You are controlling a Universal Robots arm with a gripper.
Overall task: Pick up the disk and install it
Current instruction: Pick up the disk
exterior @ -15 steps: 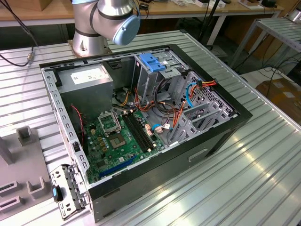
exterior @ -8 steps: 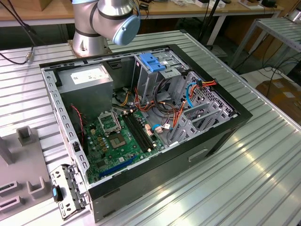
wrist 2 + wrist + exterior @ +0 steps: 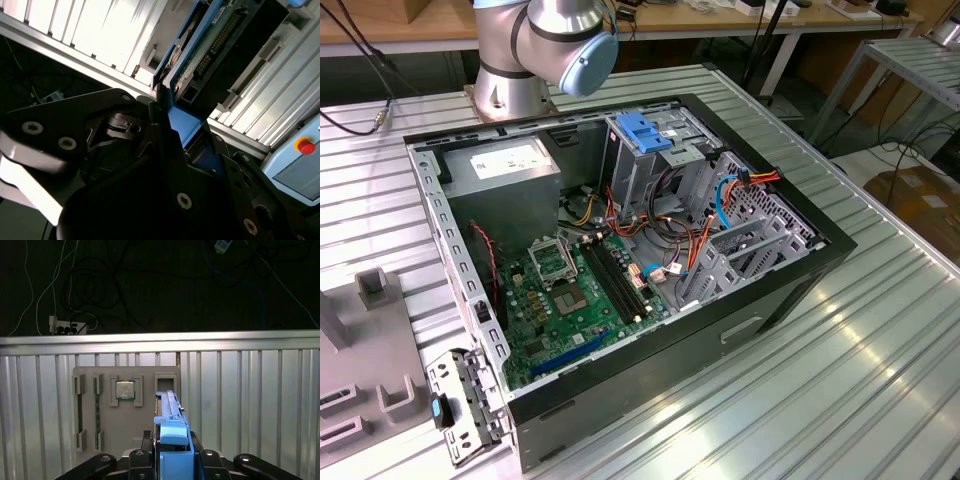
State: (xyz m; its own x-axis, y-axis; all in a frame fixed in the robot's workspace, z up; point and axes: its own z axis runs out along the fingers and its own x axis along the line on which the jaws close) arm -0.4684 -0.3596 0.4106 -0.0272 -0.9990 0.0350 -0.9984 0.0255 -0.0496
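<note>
The disk (image 3: 169, 407) is seen edge-on in the first wrist view, a thin grey slab with bright blue rails, held over the grey fixture tray (image 3: 125, 430). My gripper (image 3: 172, 452) is shut on its near end, with a black finger on each side of the blue carrier. The second wrist view shows the disk's (image 3: 212, 37) green circuit-board underside stretching away from the gripper (image 3: 180, 127). In the exterior view the open computer case (image 3: 800, 290) lies on the table, its metal drive cage (image 3: 650, 165) topped by a blue latch piece.
The tray (image 3: 360, 390) sits at the exterior view's left, beside the case; a processor chip (image 3: 125, 389) rests in one pocket. The arm's base (image 3: 515, 70) stands behind the case. A grey power-supply box (image 3: 505, 175) fills the case's back corner. A red button (image 3: 305, 146) is nearby.
</note>
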